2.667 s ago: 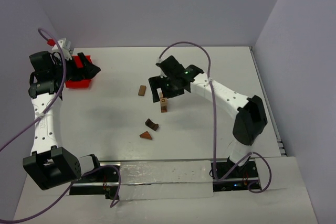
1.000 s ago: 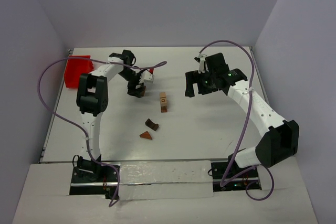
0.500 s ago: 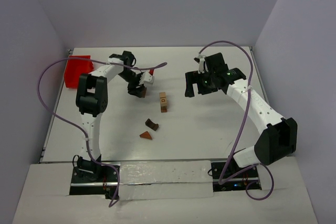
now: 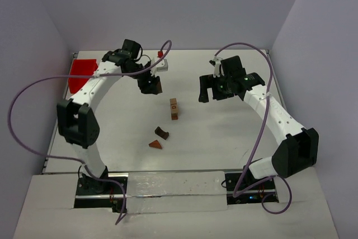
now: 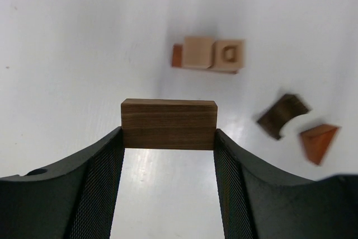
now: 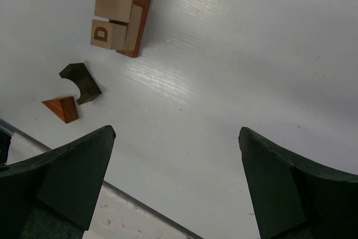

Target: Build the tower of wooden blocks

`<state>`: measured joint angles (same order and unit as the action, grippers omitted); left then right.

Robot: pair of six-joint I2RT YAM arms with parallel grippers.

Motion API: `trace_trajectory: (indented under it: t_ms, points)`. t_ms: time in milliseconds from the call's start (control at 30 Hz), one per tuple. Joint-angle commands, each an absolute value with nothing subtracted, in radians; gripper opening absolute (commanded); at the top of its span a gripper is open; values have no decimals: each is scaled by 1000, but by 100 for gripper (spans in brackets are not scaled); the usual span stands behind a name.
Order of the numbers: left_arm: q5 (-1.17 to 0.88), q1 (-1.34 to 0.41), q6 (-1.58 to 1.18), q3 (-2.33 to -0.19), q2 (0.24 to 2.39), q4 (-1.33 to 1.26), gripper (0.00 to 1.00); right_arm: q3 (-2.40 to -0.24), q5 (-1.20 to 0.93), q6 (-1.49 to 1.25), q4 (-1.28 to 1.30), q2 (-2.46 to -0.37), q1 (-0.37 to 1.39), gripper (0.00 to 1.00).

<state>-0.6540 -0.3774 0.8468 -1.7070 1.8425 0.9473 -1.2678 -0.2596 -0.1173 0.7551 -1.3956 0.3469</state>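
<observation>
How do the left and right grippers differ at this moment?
The left gripper is shut on a dark brown block; the right gripper is wide open and empty. The left gripper is left of the tower, the right gripper right of it. Both are clear of the tower, looking down on the table.

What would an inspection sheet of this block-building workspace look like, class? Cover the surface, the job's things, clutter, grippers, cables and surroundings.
Surface: white table, lightly streaked.
Job's things: wood block tower begun mid-table, with tan cubes, one lettered D, on a reddish-brown piece; dark arch block and wedge lie loose nearer the bases.
Clutter: red tray at the far left.
Grippers: left gripper shut on a brown cuboid; right gripper open, empty.
Cables: purple cables loop off both arms.
Surroundings: plain walls; nothing else seen.
</observation>
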Motion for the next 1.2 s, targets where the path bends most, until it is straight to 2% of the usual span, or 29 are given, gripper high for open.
trace_trajectory:
  t_ms: [0,500,900,1167]
  points:
    - [-643,-463,663,-1661,1730,910,19,-1304,-270,-110,752,-1365,334,100]
    - [-520,-589,642,-1761,1910,958,28,-1323,-260,-106,763,-1369,316,100]
    - [-502,-597,752,-1679,1894,866,33,-1338,-281,-110,768,-1389,307,100]
    - [-501,-596,761,-1707,1937,868,35,-1343,-281,-114,770,-1397,305,100]
